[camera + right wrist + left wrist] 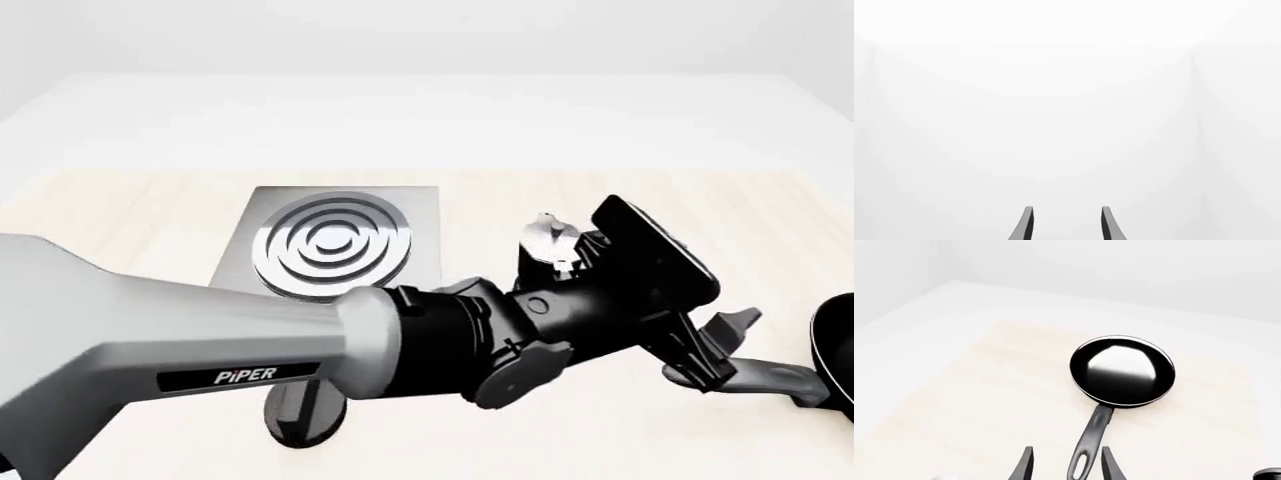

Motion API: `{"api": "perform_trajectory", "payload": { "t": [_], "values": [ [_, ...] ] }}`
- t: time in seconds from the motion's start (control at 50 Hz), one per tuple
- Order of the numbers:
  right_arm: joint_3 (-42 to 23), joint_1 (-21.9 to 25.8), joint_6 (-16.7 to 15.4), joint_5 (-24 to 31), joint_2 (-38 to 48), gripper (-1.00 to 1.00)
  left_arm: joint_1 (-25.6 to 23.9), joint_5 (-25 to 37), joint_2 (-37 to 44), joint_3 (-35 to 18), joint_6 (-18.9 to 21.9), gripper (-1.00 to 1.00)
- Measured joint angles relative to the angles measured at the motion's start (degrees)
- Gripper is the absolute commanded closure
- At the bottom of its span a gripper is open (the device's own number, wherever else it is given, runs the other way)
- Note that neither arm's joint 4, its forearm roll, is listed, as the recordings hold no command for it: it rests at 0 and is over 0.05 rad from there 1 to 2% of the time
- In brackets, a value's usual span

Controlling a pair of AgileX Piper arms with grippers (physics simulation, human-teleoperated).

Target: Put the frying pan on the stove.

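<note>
Left gripper (pixel 1065 465) hanging w/ fingers apart, straddling the pan (pixel 1122 371) handle's loop end; contact unclear. Pan sitting at table's (pixel 120 215) right, mostly cut off in front view. Stove (pixel 334 243) well apart, left. Right gripper (pixel 1065 225) spread wide, holding nothing.

Stove (pixel 331 243) sits on counter (pixel 120 210), left of centre, toward far side. Frying pan (pixel 835 352) lies on counter at your far right, well apart from stove, handle pointing left. Your left claw (pixel 714 352) open, straddling handle end.
</note>
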Motion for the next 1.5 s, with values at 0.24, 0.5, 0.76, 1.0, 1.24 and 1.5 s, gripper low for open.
{"api": "perform_trajectory", "payload": {
  "t": [0.24,0.5,0.76,1.0,1.24,1.5],
  "values": [
    [-0.6,-0.1,0.2,0.5,0.0,-1.0,-0.1,2.6,2.7,-4.0,0.3,-1.0],
    [-2.3,-0.1,0.4,2.1,0.0,-1.0,-0.3,6.0,5.9,-9.1,0.3,-1.0],
    [-3.5,-0.1,0.6,3.1,0.0,-1.0,-0.6,9.2,9.0,-13.7,0.1,-1.0],
    [-3.3,-0.3,0.6,2.7,0.0,-1.0,-0.8,12.7,11.9,-17.8,-0.2,-1.0],
    [-3.0,-0.4,0.7,2.3,0.0,-1.0,-0.9,16.3,15.0,-22.2,-0.5,-1.0],
    [-3.6,-0.4,0.8,2.8,0.0,-1.0,-1.1,20.5,18.3,-26.8,-0.4,-1.0]
  ]
}}
